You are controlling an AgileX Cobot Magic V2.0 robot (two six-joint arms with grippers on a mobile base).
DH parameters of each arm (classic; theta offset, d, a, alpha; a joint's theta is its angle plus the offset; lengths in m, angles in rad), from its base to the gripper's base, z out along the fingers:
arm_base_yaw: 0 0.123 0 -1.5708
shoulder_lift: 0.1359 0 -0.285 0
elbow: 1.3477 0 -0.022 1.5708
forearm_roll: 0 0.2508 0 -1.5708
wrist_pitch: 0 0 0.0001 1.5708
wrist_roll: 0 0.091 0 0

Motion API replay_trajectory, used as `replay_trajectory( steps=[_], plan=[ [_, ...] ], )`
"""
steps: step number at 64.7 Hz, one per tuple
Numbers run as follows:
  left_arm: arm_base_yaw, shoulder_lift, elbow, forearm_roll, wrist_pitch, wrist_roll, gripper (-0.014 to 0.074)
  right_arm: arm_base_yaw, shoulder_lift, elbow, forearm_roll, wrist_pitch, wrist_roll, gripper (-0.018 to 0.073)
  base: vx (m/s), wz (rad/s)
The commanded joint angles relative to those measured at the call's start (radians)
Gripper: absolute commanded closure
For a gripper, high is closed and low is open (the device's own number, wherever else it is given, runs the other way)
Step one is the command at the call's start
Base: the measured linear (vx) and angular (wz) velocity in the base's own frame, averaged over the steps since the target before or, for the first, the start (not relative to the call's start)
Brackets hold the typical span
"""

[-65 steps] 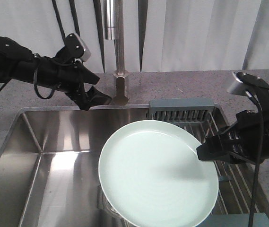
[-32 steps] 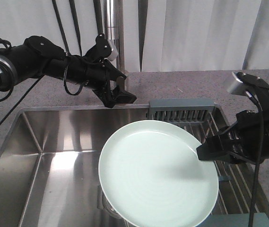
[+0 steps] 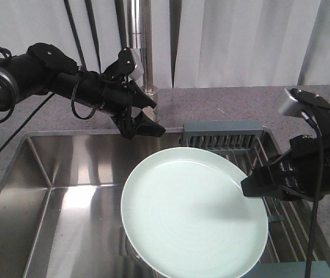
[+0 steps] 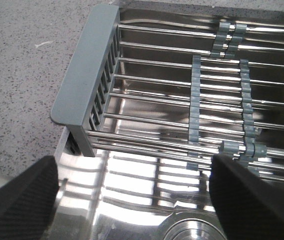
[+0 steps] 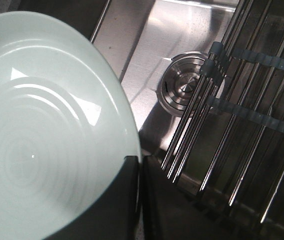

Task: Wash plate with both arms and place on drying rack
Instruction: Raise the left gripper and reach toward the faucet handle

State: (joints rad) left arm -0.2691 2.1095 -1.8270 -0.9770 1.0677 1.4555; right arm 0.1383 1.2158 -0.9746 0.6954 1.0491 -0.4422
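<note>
The plate [image 3: 193, 214] is held up over the sink [image 3: 66, 174], tilted toward the front camera, with its right rim clamped between the fingers [image 5: 124, 200] of the right gripper [image 3: 253, 187]. It is held just beside the drying rack [image 3: 222, 134], whose steel rods are seen bare in both wrist views; nothing is set on them. The left gripper [image 3: 142, 123] is poised above the back edge of the sink, near the rack's slotted end piece and in front of the faucet [image 3: 144, 46], well apart from the plate. Its fingers are spread wide and nothing is held between them, as is shown in the left wrist view.

No running water is seen at the faucet, and no sponge or cloth is visible. Whether any washing is done cannot be told: the plate's face looks smooth and clean, with only reflections on it. It can be judged that the plate is secured by one arm only, so the two-armed washing is probably at hand or not yet taken up. Placement on the rack is clearly not yet made. The round drain [image 5: 181, 90] is seen uncovered, beyond the plate's edge.
</note>
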Motion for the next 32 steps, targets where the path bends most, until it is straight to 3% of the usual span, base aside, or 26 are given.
replay_trajectory(
  steps=[1,8,15,25,32],
  plan=[
    [-0.005,-0.094,-0.035,-0.066,0.070,-0.069,0.0011,-0.001,-0.028,-0.028,0.045,-0.014,-0.011,0.0567,0.00,0.00],
    [-0.005,-0.130,-0.035,0.005,0.070,-0.183,0.0011,-0.001,-0.028,-0.028,0.045,-0.014,-0.011,0.0567,0.00,0.00],
    [-0.005,-0.175,-0.035,0.150,0.064,-0.324,0.0011,-0.001,-0.028,-0.028,0.045,-0.014,-0.011,0.0567,0.00,0.00],
    [-0.004,-0.239,-0.031,0.410,0.033,-0.642,0.0011,-0.001,-0.028,-0.028,0.045,-0.014,-0.011,0.0567,0.00,0.00],
    [-0.004,-0.297,0.007,0.481,-0.015,-0.825,0.0011,-0.001,-0.028,-0.028,0.045,-0.014,-0.011,0.0567,0.00,0.00]
  ],
)
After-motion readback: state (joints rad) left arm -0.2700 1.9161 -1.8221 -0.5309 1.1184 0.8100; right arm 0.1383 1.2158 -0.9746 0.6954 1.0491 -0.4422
